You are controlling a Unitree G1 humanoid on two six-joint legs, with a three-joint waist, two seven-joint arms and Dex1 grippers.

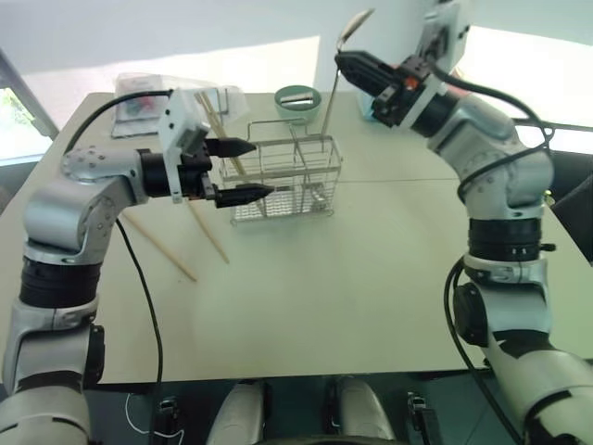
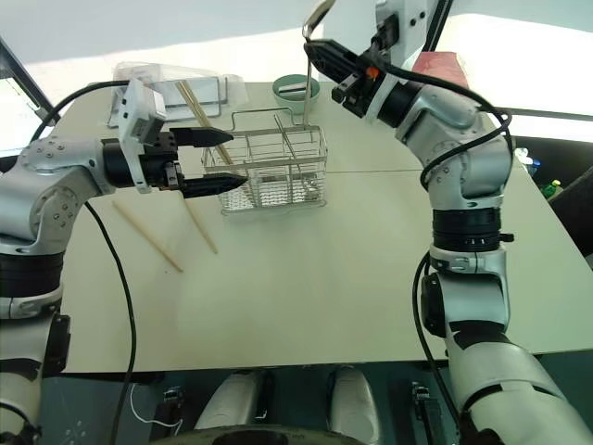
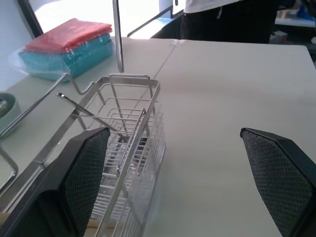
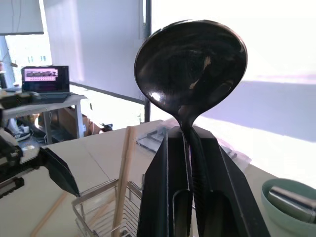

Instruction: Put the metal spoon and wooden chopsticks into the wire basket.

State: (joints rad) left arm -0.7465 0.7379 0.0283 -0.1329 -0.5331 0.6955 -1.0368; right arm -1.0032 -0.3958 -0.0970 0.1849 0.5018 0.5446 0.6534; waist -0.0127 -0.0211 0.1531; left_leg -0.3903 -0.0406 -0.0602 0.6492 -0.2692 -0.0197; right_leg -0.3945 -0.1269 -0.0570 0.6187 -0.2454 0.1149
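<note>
The metal spoon (image 1: 355,26) stands upright, bowl up, with my right gripper (image 1: 345,63) shut on its neck (image 4: 190,136). Its handle (image 3: 117,34) hangs down and ends just above the far rim of the wire basket (image 1: 287,176). Beside the basket's left end, my left gripper (image 1: 239,171) is open; one finger (image 3: 84,173) is above the basket and the other finger (image 3: 279,177) is over bare table. Two wooden chopsticks (image 2: 195,102) lean out of the basket's left end. Two more chopsticks (image 1: 157,246) lie on the table left of the basket.
A round green bowl (image 1: 296,100) with a metal object in it sits behind the basket. At the table's far left corner lies a clear plastic bag (image 1: 139,93). A stack of red and teal cloths (image 3: 64,47) lies at the back right.
</note>
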